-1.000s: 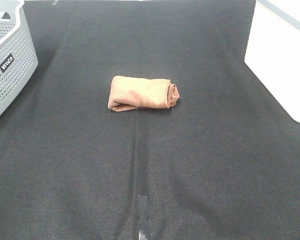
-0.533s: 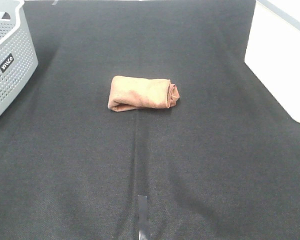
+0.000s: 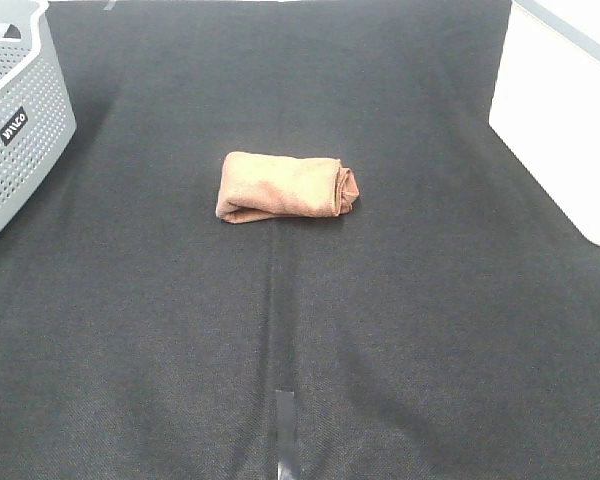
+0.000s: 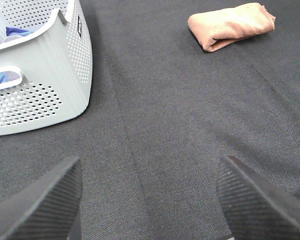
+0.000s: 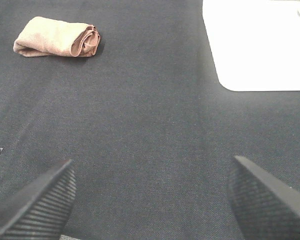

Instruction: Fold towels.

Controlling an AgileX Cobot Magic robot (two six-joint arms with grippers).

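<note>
Black ribbed claw fingers (image 4: pixel 40 200)

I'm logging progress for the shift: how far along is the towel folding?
Done, by the look of it: the brown towel lies on the black mat as a compact folded bundle. In hand: nothing; the left tool and right tool are both open and empty, away from it. Left: perhaps stowing it; the grey basket already holds some blue cloth.

A folded rust-brown terry towel (image 3: pixel 287 187) lies at the middle of a black cloth-covered table (image 3: pixel 380 330), with a grey perforated basket (image 3: pixel 20 120) at the left edge, a white bin (image 3: pixel 565 120) at the right, and no gripper visible.
</note>
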